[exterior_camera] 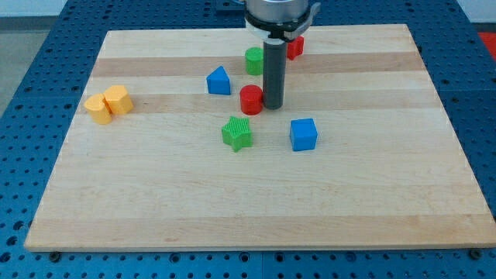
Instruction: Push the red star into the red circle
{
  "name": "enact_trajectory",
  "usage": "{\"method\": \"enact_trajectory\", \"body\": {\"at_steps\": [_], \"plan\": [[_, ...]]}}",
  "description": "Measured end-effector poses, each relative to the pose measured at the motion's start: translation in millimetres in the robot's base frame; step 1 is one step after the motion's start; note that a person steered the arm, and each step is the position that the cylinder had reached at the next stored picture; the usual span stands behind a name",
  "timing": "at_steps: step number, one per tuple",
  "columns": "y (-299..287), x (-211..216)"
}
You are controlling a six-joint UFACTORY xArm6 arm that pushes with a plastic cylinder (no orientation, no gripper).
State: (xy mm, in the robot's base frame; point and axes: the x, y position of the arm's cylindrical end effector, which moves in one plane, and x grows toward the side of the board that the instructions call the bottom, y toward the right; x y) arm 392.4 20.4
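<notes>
The red circle [250, 100] is a short red cylinder near the board's middle. The red star [295, 48] lies near the view's top, partly hidden behind the arm's body, so its shape is hard to make out. My tip [273, 105] stands on the board just right of the red circle, very close to it or touching it. The red star is above and to the right of my tip, well apart from the red circle.
A green block [254, 60] sits above the red circle, a blue triangle-like block [218, 81] to its upper left, a green star [237, 133] below it, a blue cube [304, 134] at lower right. Two yellow blocks [108, 105] sit together at the left.
</notes>
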Motion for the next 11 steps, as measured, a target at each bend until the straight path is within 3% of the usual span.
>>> {"method": "enact_trajectory", "body": {"at_steps": [1,2,3,5,7,11], "plan": [[11.7,0.4],[71.3,-20.9],[129.8,-81.6],[99.4,-198.9],[48.2,-171.1],[41.5,-79.2]]}}
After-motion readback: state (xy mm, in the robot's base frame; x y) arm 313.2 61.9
